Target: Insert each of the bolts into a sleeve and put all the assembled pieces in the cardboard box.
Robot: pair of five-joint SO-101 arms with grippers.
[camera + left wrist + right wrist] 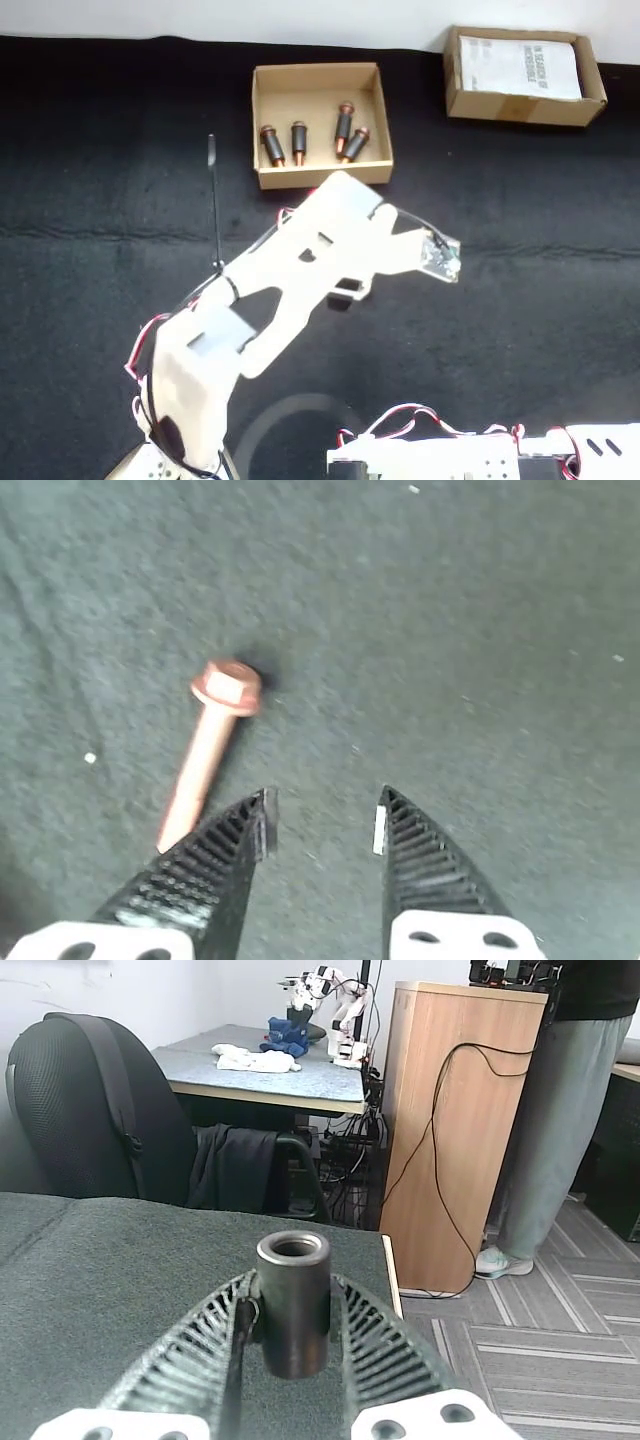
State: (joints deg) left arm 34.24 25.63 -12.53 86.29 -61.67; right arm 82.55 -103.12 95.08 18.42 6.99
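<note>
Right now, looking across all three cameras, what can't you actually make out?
- Left wrist view: the bolt has its end tucked behind a finger of the left gripper.
- High view: a white arm covers the mat beneath it; the second arm is cut off by the bottom edge.
- High view: the assembled pieces in the cardboard box are too small to judge seating.
- Right wrist view: the sleeve in the right gripper is dark inside.

Premises: a robotics lab in office-type quarters. The landmark is a wooden cabinet (480, 1160) with black cables (434, 1140) trailing down its face. Just beside the cabinet, a grey-topped desk (290, 1078) carries a small white robot arm (340, 1005). Past the desk from the cabinet stands a black mesh office chair (80, 1110). Grey carpet tiles (560, 1350) lie at the cabinet's foot.
</note>
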